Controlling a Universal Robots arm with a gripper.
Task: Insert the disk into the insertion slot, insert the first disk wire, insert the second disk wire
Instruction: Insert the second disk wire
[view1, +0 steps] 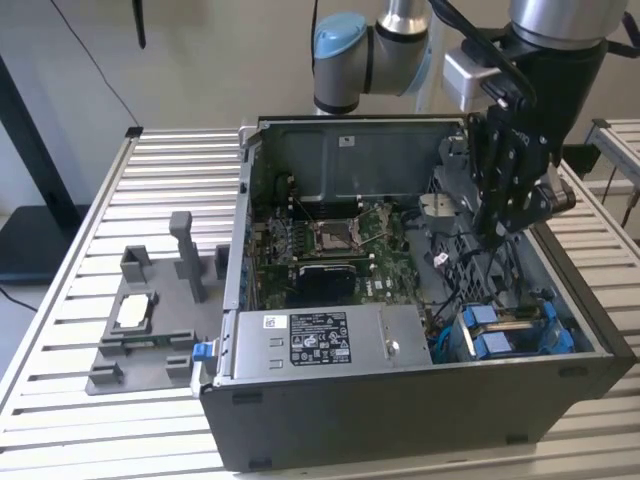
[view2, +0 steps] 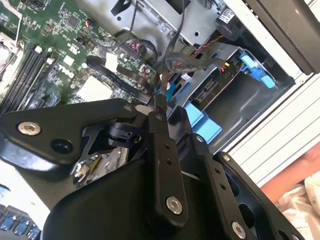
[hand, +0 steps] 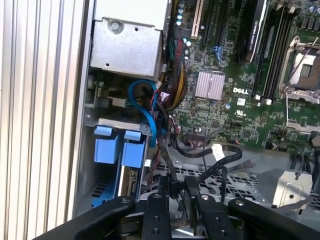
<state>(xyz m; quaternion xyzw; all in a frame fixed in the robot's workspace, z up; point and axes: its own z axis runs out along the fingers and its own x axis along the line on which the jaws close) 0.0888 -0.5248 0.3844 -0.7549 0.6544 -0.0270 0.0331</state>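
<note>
The disk (view1: 512, 318) lies in its blue carrier inside the insertion slot (view1: 556, 338), at the near corner of the open computer case on the exterior view's right. Both wrist views show the carrier's blue tabs (hand: 114, 145) (view2: 201, 121) at the bay's mouth. My gripper (view1: 497, 232) hangs inside the case, just beyond the bay. Its black fingers (hand: 162, 200) are shut on a thin dark disk wire (hand: 167, 160) that runs from the fingertips toward the bay. In the second wrist view the same wire (view2: 172, 62) curves from the gripper (view2: 160, 107) to the drive cage.
The green motherboard (view1: 320, 240) fills the case floor, with loose black cables (hand: 220, 155) beside my fingers. A grey labelled power-supply box (view1: 310, 335) sits along the near wall. On the exterior view's left, a grey fixture (view1: 140, 320) stands on the slatted table (view1: 60, 400).
</note>
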